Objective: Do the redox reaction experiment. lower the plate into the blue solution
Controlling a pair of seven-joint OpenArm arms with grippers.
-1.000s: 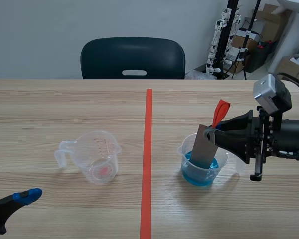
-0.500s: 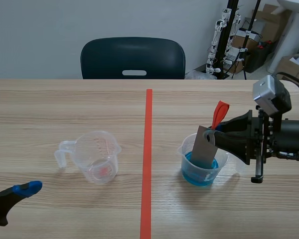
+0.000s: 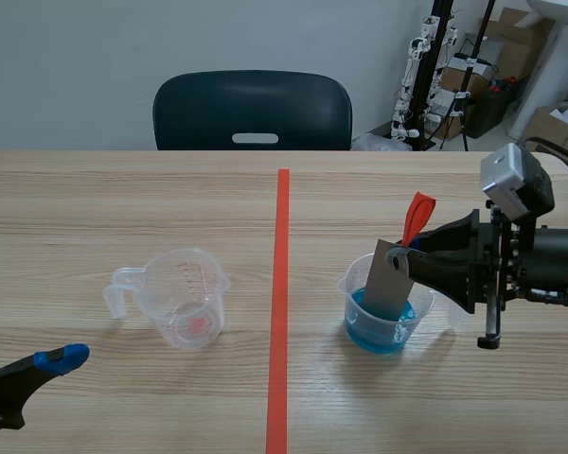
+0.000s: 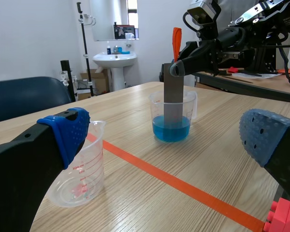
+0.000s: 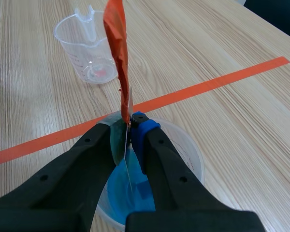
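Plate (image 3: 384, 284): thin grey metal sheet, standing tilted in the clear beaker (image 3: 348, 289), top edge leaning right; its lower end appears to dip into the blue solution (image 3: 379, 328), and only about half of its length is above the rim.

Red strip (image 3: 417, 212) rises from the plate's top edge; it looks soft and limp, so I judge it a poor place to grip.

Right gripper (image 5: 129, 126): fingers pressed onto the plate's top end at the base of the red strip, one pad on each face; the pads are clear of the liquid.

Handling, as judged: the plate looks stiff, light and smooth-faced; a pinch across the flat faces near the top edge is the sensible hold, since it keeps the pads dry and lets the sheet hang straight; being smooth, it could pivot or slide in the pinch if its lower edge catches the beaker wall.

The beaker is thin plastic holding only a little liquid; probably light enough to shift or tip if the plate pushes sideways, so a straight descent looks safest.

Beaker position: on the tabletop (image 3: 123, 199), right of the orange-red tape line.

Empty graduated measuring cup (image 3: 212, 280): left of the line, well apart from the beaker.

Left gripper (image 3: 61, 358): low at the near left; fingers spread wide and holding nothing, per the left wrist view.

Dark chair (image 3: 253, 112): beyond the far edge.
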